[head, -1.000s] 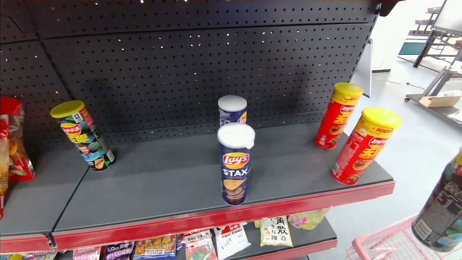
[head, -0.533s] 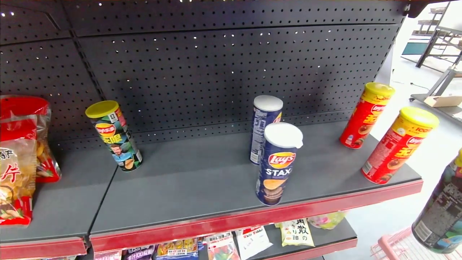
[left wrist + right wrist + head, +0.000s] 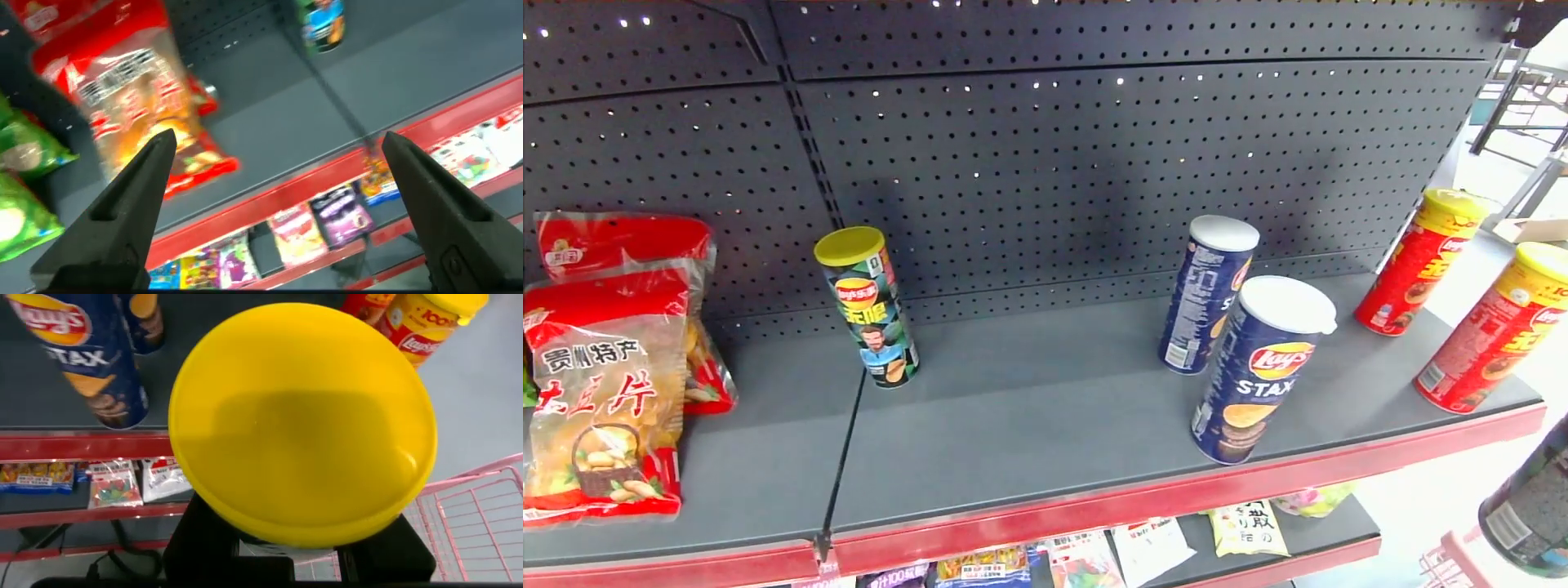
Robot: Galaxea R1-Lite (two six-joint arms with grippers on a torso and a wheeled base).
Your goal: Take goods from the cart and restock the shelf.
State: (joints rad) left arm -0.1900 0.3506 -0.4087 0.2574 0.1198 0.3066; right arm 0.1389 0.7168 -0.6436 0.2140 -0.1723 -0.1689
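A dark green-and-black chip can [image 3: 1531, 506] hangs at the lower right, off the shelf's right end. Its yellow lid [image 3: 302, 420] faces the right wrist camera, and my right gripper [image 3: 298, 559] is shut on the can below the lid. My left gripper [image 3: 278, 204] is open with nothing in it, in front of the red shelf edge [image 3: 327, 184]. On the grey shelf [image 3: 1029, 425] stand a green can with a yellow lid [image 3: 866, 306], two blue cans [image 3: 1207, 294] [image 3: 1262, 371] and two red cans [image 3: 1421, 261] [image 3: 1486, 327].
Red snack bags [image 3: 605, 392] lean at the shelf's left end. A wide bare stretch lies between the green can and the blue cans. The pink cart [image 3: 1445, 563] is at the lower right. Packets [image 3: 1241, 527] fill the lower shelf.
The head camera has moved left, so the whole picture has shifted right and the red bags have come into sight. The held can stays at the lower right corner.
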